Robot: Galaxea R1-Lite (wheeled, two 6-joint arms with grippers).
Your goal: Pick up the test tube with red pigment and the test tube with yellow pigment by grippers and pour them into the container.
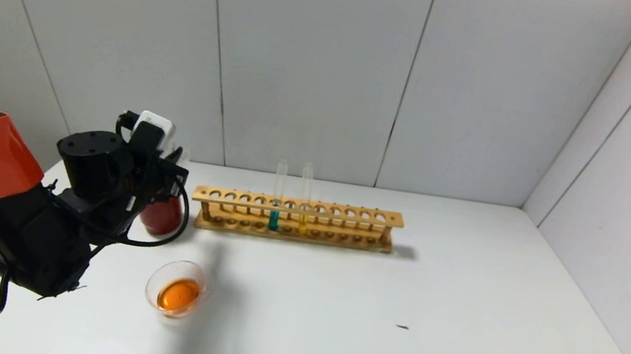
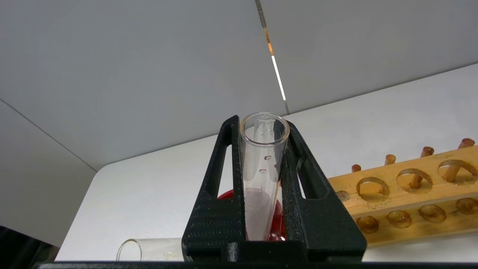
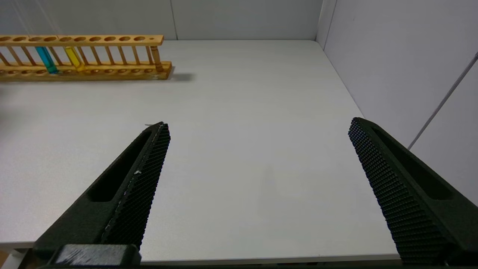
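Note:
My left gripper (image 1: 166,168) is shut on an empty clear test tube (image 2: 263,164), held upright over the dark red cup (image 1: 161,216), whose rim also shows behind the fingers in the left wrist view (image 2: 278,219). The container (image 1: 176,291), a clear glass dish, stands in front of the cup and holds orange liquid. A test tube with yellow pigment (image 1: 305,201) stands in the wooden rack (image 1: 348,213) and also shows in the right wrist view (image 3: 74,58). No tube with red liquid is in view. My right gripper (image 3: 257,125) is open and empty above the table's near right part.
A teal-liquid tube (image 1: 277,199) stands in the rack beside the yellow one. A second empty clear tube (image 2: 149,249) shows by the left gripper's base. Grey walls close the back and right. A small dark speck (image 1: 402,327) lies on the white table.

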